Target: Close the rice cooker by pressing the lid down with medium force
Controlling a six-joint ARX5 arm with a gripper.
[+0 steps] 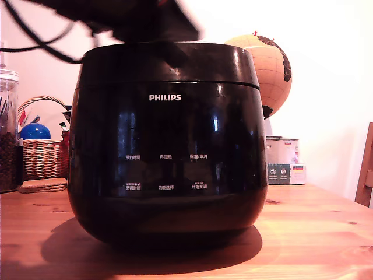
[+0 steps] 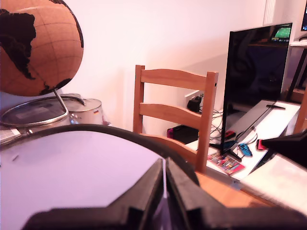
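Observation:
The glossy black rice cooker [image 1: 166,169] with a white PHILIPS logo fills the middle of the exterior view on a wooden table [image 1: 315,233]. Its lid [image 1: 169,61] lies down flat on the body, with only a thin seam showing around the rim. My arm [image 1: 145,17] is a dark blur just above the lid. In the wrist view my gripper [image 2: 164,184] is shut, its two black fingers pressed together with nothing between them. It sits directly over the lid's shiny top [image 2: 72,167], near its edge. Whether the fingertips touch the lid is hidden.
A tan globe [image 1: 268,64] stands behind the cooker at the exterior view's right, with a tin [image 1: 282,160] below it. At that view's left are a wicker basket [image 1: 41,157], a blue ball [image 1: 35,131] and a glass jar [image 1: 7,134]. The wrist view shows a wooden chair [image 2: 175,108] and a dark monitor [image 2: 256,76].

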